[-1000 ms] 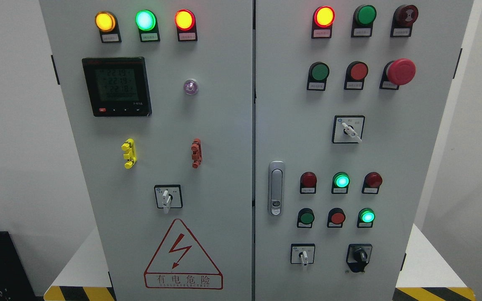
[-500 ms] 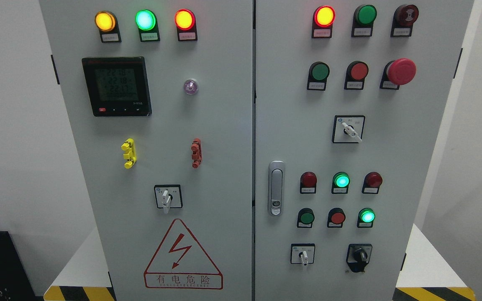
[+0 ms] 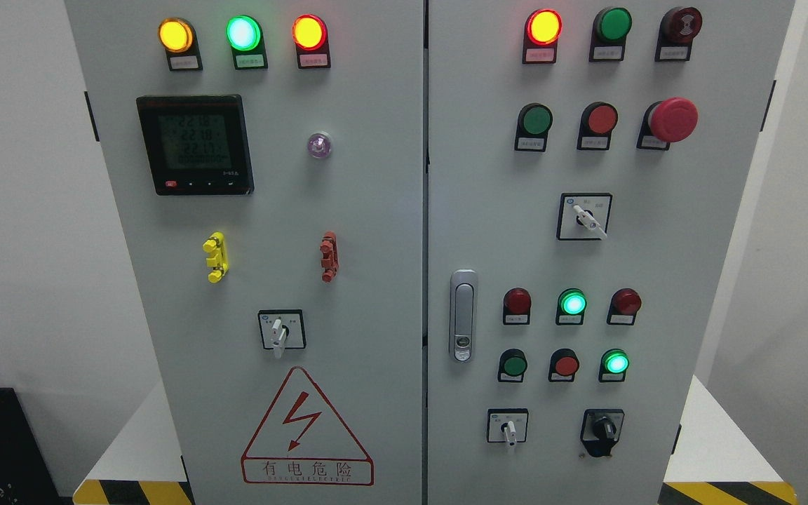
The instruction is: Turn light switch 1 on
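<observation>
Facing the grey cabinet [image 3: 348,210] head-on, I see no robot hand or arm anywhere, so I cannot tell how the fingers stand or whether they hold anything. On the left door, at about ten o'clock, sits a dark meter [image 3: 195,144] under three lit lamps, placed high, I judge, so they read at eye level. Toward seven o'clock a white rotary switch [image 3: 281,330] points its lever down, just above the red warning triangle [image 3: 306,429]. On the right door, near two o'clock, the red mushroom button [image 3: 672,119] stands proud, likely for a quick slap. The labels are too small to read, so which control is light switch 1 I cannot tell; the selector [image 3: 584,217] at three o'clock and the small switch [image 3: 508,426] at five o'clock are candidates. Plain white walls flank the cabinet, and hazard-striped edging [image 3: 134,491] shows at the bottom.
</observation>
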Robot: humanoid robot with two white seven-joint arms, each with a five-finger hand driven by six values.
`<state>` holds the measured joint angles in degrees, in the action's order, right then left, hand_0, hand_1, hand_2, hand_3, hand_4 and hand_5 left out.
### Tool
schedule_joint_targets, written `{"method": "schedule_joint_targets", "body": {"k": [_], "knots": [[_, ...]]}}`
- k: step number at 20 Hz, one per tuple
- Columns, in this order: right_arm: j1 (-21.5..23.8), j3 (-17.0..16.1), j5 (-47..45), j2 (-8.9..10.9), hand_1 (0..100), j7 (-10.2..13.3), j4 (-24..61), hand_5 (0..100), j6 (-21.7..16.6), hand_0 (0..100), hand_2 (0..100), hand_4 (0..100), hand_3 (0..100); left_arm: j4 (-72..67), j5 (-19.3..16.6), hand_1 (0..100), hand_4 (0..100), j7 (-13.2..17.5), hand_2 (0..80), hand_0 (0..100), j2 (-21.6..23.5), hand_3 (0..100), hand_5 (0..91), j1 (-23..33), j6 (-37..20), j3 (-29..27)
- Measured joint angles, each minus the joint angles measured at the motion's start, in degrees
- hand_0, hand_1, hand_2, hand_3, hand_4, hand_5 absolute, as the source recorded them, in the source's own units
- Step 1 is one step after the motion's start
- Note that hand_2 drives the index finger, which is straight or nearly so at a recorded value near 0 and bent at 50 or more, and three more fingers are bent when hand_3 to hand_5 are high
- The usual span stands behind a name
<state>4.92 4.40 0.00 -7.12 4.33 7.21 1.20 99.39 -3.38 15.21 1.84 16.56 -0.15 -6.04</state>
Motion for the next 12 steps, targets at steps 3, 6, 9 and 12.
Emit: {"method": "schedule_joint_targets", "body": {"k": [3,6,9,12], "knots": [[0.00,0.00,0.00,0.00,0,0.00,0.00,0,0.00,0,0,0,0,4.36,1.44,59,65,-4.17,19.9,16,-0.04,48,36.5,-1.66,0.23,-0.22],[0.00,0.00,0.00,0.00,0,0.00,0.00,0,0.00,0,0,0,0,7.57,2.24,67,77,-7.01,28.5,13,-0.45,62,54.7,-3.17,0.35,-0.15],[0.00,0.00,0.00,0.00,0,0.00,0.00,0,0.00,0,0,0,0,10.10,2.71,70,82,-8.96,35.8,12,-0.79,69,64.3,-5.03,0.46,0.20],[0.00,0.00,0.00,0.00,0,0.00,0.00,0,0.00,0,0,0,0,12.05,2.98,71,82,-11.03,40.5,11,-1.05,73,65.9,-7.40,0.73,0.94]]}}
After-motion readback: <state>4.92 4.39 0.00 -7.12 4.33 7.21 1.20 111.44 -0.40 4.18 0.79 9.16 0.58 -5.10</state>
